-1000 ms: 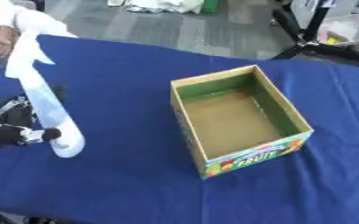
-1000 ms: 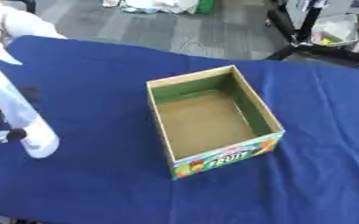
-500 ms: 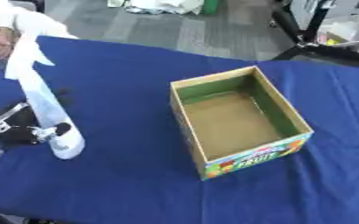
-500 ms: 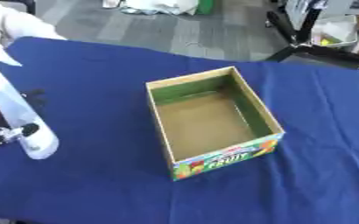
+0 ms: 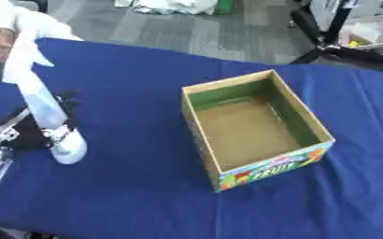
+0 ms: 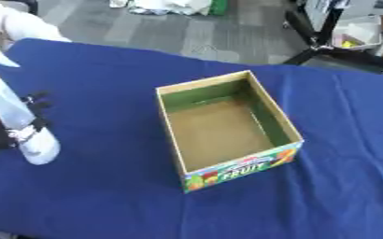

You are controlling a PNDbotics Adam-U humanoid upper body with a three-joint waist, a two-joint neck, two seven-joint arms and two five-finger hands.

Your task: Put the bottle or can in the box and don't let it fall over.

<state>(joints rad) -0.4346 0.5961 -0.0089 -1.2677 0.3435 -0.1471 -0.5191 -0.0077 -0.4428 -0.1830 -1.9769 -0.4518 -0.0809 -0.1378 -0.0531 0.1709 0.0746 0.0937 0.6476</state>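
Box (image 5: pixel 256 135) open-topped, bottle (image 5: pixel 52 119) well apart.

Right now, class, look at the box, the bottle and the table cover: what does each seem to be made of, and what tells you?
The box looks like cardboard: matte brown floor, thin stiff walls, printed fruit label on front. The bottle seems pale, translucent plastic with a slight sheen, though it is blurred, so that is a guess. The table cover appears to be blue cloth: matte, with soft shading.
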